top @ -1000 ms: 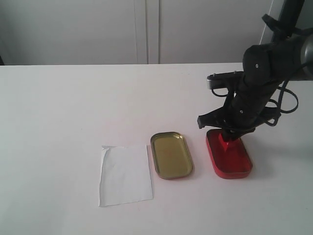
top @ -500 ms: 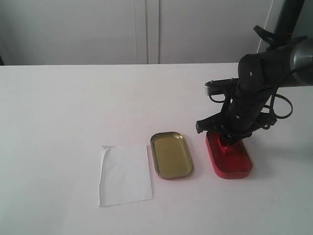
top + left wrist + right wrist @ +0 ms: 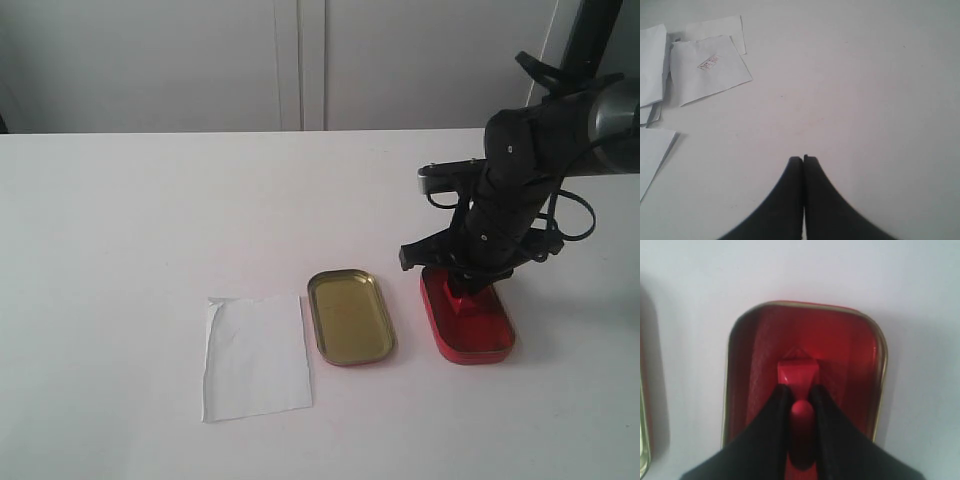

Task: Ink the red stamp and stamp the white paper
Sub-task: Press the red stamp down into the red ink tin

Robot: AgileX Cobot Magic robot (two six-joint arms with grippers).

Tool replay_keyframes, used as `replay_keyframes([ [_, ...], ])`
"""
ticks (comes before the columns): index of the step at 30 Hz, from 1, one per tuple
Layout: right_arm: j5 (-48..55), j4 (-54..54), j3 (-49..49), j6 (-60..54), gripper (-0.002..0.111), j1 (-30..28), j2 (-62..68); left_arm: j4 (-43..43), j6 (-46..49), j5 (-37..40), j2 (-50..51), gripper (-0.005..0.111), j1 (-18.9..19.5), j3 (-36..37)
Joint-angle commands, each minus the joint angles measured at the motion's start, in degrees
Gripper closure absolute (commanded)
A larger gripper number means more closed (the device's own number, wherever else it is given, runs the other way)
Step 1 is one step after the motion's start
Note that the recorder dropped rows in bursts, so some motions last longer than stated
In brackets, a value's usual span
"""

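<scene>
The red stamp [image 3: 798, 375] stands with its square base down in the red ink tin [image 3: 850, 345], and my right gripper [image 3: 801, 392] is shut on its knob handle. In the exterior view the same gripper [image 3: 462, 288] hangs over the red ink tin [image 3: 480, 335] with the stamp [image 3: 458, 300] between its fingers. The white paper [image 3: 255, 355] lies flat to the left, beyond the gold tin. My left gripper [image 3: 803, 159] is shut on nothing above bare table; it does not show in the exterior view.
An empty gold tin lid [image 3: 350, 315] lies between the paper and the red tin. In the left wrist view several loose white papers [image 3: 710, 67] lie on the table, one bearing a small red print.
The right arm has lowered slightly, pressing the stamp down into the red tin. Paper and gold tin have not moved.
</scene>
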Motion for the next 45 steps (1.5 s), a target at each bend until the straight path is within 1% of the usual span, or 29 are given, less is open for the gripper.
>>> replay_keyframes([
  [1,-0.35,-0.53,0.98,0.17,0.108,-0.65,2.46,-0.27,-0.53,-0.23,-0.26,0.107,-0.18,0.05],
  [18,-0.04,-0.53,0.98,0.17,0.108,-0.65,2.35,-0.27,-0.53,-0.23,-0.26,0.107,-0.18,0.05],
  [33,1.44,-0.43,0.98,0.82,0.108,-0.65,-5.91,-0.27,-0.53,-0.23,-0.26,0.107,-0.18,0.05],
  [45,1.82,-0.43,0.98,0.93,0.108,-0.65,-6.41,-0.27,-0.53,-0.23,-0.26,0.107,-0.18,0.05],
])
